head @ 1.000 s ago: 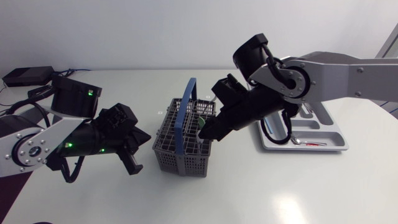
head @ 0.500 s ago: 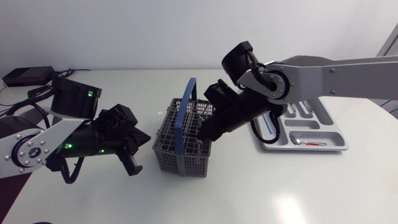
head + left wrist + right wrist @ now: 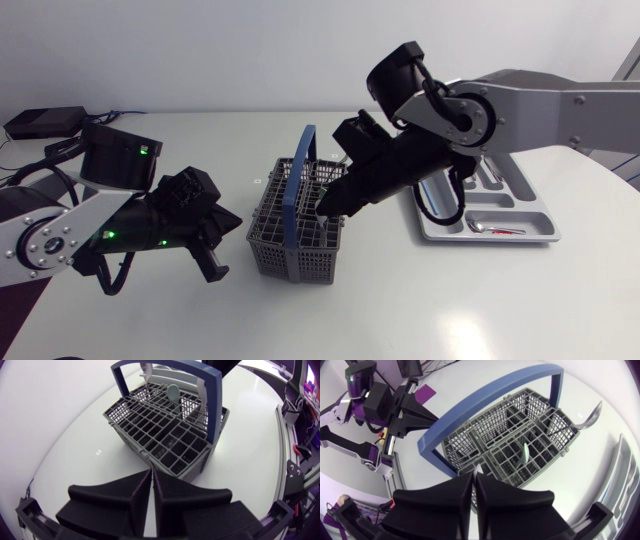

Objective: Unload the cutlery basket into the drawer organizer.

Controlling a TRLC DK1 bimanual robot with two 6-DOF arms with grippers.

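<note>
Grey plastic lattice cutlery basket (image 3: 295, 235) with a blue arched handle sits just under right gripper (image 3: 325, 208), matte fingers pinching a thin silvery tip (image 3: 477, 467); left gripper (image 3: 215, 265), fingers pressed together, hangs beside the basket.

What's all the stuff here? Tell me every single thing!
Cutlery basket: one, grey with blue handle, middle of the table.
Green spoon: one, pale green, standing in the basket.
Silver spoon: one, leaning out over a basket corner.
Silver piece: one, hanging down into the basket from the right jaws.
Drawer organizer: one, grey, right of the basket.
Small cutlery: silver and red, in the organizer's nearest compartment; too small to count.
Black box: one, table's far left corner.
Table: one, white.
Left gripper: black, jaws shut and empty, left of the basket.
Right gripper: black, jaws shut on the silver piece, over the basket.
</note>
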